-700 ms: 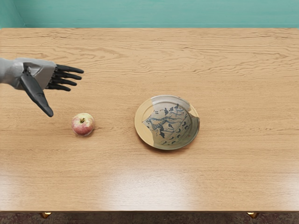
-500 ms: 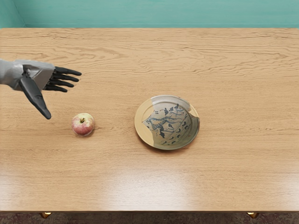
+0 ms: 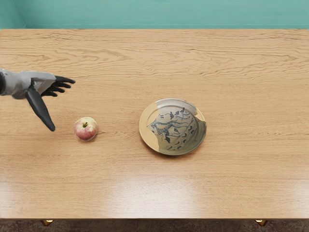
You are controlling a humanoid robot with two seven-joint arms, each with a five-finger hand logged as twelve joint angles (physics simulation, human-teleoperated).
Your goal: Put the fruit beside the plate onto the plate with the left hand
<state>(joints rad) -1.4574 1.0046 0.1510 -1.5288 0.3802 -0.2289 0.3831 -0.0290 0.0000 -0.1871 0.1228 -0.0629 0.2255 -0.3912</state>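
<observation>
Left hand [image 3: 40, 88] has slid slightly left and lower over the last half second, fingers [image 3: 61, 84] still spread, gripping nothing. Apple [image 3: 86, 128] sits untouched on the table [image 3: 154, 58], at 9 o'clock from the plate [image 3: 172, 105]; hand hovers at its 10 o'clock, so grasp not started.

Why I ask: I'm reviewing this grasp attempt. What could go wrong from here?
1. The apple is round and lies loose on the table. The open left hand, up and to its left, could nudge it into rolling instead of closing around it.
2. The plate looks shallow, so an apple released off-centre might roll back off its rim.
</observation>
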